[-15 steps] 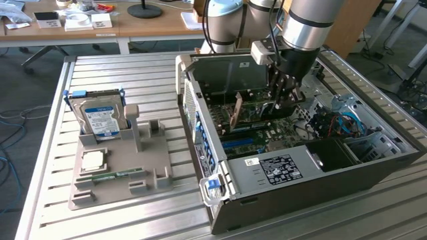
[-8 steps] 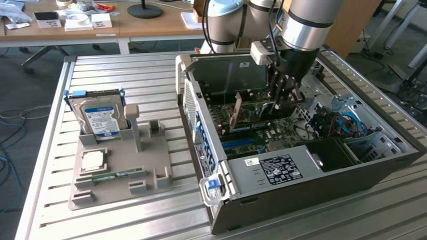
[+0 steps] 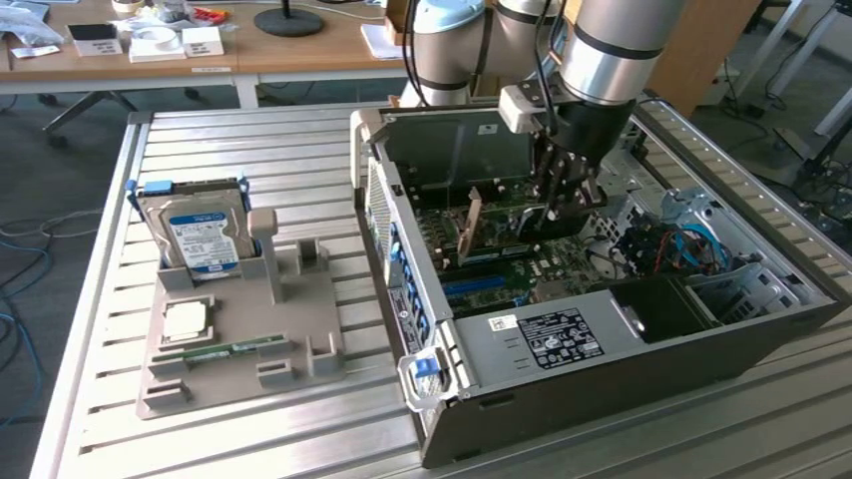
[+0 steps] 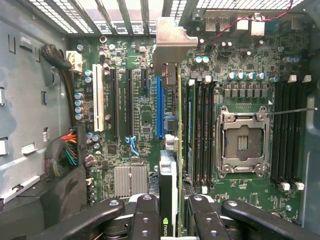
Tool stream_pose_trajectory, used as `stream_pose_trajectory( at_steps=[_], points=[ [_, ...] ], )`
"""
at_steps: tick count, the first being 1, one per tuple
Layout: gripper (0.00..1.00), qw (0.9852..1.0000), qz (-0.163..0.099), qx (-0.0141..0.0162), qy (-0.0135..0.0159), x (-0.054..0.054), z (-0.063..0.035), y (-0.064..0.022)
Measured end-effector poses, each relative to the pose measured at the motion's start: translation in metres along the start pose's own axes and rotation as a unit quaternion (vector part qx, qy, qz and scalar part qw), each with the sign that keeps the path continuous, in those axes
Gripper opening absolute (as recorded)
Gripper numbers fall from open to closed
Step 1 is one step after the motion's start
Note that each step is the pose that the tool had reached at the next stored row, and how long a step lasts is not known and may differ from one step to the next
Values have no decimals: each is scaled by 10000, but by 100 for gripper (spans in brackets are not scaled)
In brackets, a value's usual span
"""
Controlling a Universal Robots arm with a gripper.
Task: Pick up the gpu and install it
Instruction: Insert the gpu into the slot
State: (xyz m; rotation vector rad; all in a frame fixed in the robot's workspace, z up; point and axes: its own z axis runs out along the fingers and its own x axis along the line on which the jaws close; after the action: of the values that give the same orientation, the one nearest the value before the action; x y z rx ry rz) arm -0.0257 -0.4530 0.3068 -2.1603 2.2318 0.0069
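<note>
Open computer case (image 3: 573,399), claw (image 4: 172,215) clamped on gpu (image 4: 168,180)

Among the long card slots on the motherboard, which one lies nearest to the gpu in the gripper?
The blue slot: it runs right beside the gpu, while the black slots and the white slot lie farther away.
</note>
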Motion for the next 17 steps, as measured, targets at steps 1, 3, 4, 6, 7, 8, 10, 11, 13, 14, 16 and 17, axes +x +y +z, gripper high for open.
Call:
stream_pose_trajectory(
  at_steps=[1,3,4,6,7,8,10,11,13,14,16,17],
  points=[
    [27,10000,0,0,-1,0,0,0],
    [27,10000,0,0,-1,0,1,0],
    [27,10000,0,1,-2,0,4,0],
    [27,10000,0,1,-2,0,20,0],
    [27,10000,0,1,-1,1,29,1],
    [27,10000,0,1,-1,1,39,1],
    [27,10000,0,1,-1,2,56,1],
    [27,10000,0,0,-1,2,61,1],
    [27,10000,1,1,-1,2,76,7],
    [27,10000,1,1,-1,3,85,12],
    [27,10000,0,1,-2,4,101,27],
    [27,10000,0,1,-2,4,108,36]
  ],
)
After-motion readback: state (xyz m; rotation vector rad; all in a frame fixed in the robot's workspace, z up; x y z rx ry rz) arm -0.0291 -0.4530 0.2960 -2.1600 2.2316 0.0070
